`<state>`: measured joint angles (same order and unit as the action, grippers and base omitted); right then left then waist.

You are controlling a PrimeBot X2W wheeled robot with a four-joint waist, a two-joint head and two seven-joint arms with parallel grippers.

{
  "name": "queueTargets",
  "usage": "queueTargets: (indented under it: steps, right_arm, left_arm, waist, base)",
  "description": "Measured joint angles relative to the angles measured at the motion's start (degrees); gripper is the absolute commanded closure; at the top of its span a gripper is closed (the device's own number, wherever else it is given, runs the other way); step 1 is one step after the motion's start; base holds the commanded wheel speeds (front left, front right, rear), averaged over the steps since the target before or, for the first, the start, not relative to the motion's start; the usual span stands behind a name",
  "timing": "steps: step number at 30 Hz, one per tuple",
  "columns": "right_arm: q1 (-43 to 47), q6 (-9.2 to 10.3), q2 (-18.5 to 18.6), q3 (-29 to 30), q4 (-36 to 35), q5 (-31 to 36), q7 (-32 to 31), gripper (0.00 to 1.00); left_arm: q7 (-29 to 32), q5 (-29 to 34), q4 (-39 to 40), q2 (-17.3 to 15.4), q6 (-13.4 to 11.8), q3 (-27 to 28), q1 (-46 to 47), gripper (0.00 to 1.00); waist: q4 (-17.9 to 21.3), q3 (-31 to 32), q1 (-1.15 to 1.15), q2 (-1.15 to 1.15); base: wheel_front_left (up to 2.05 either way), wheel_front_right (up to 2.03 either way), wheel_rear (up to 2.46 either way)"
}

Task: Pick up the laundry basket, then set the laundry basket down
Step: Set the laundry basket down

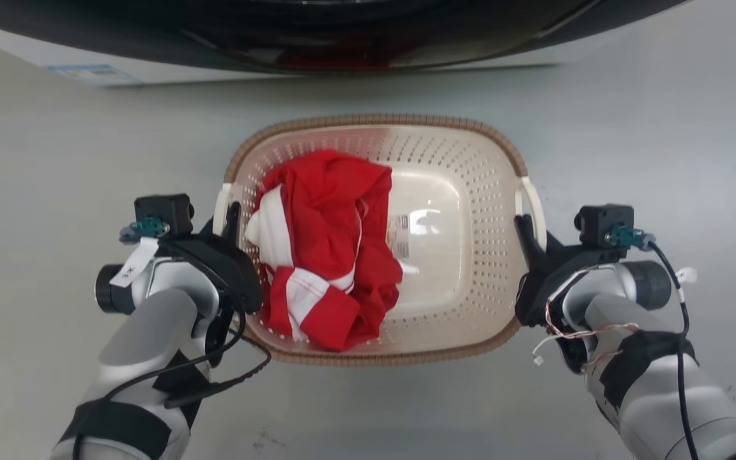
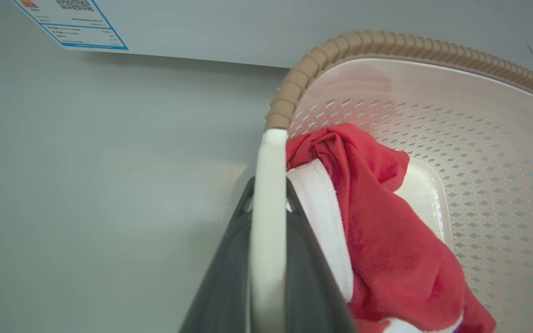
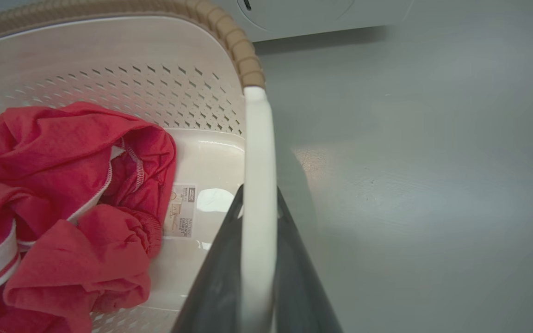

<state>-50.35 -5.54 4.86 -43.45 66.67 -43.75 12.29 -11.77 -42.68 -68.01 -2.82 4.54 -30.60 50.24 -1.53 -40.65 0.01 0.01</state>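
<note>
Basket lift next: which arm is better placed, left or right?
Neither wins; it takes both. The left gripper straddles the left handle of the laundry basket, the right gripper the right handle, both seemingly clamped. The red clothes lie toward the left, so that arm likely bears more.

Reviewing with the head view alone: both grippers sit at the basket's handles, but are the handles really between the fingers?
Observer: Left wrist view: on the basket, the left handle runs between the left gripper's two fingers, both against it.
Operator: And the right side?
Observer: Right wrist view: the right handle likewise sits between the right gripper's fingers, no gap showing.
Operator: Any cloth caught in the left grip?
Observer: The garment's white band lies right beside the inner finger; whether it is pinched, I cannot tell.
</note>
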Motion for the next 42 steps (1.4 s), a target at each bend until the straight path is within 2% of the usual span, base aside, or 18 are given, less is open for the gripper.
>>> queueTargets:
  steps: [8, 16, 42]
  right_arm:
    - [-2.32, 0.05, 0.52, -0.78, 0.04, 1.45, 0.98, 1.00]
    - [-3.91, 0.08, 1.14, -0.68, 0.10, 2.24, 2.76, 1.00]
    - [-4.14, 0.00, 0.76, 0.37, 0.80, 2.43, 3.36, 1.00]
  left_arm:
    - [-0.98, 0.54, -0.09, -0.05, -0.04, 0.01, 1.62, 1.00]
    - [-2.21, 0.88, -0.27, -0.29, -0.26, 0.03, 3.28, 1.00]
    - [-2.53, 1.51, -1.58, -0.03, 0.05, 0.02, 3.78, 1.00]
  waist:
    - [-0.32, -5.67, 0.00, 0.00]
    - [-0.65, -8.80, -0.03, -0.02]
    - [-0.74, -8.88, -0.01, -0.01]
  base:
    - [0.00, 0.00, 0.00]
    - [0.00, 0.00, 0.00]
    - [0.00, 0.00, 0.00]
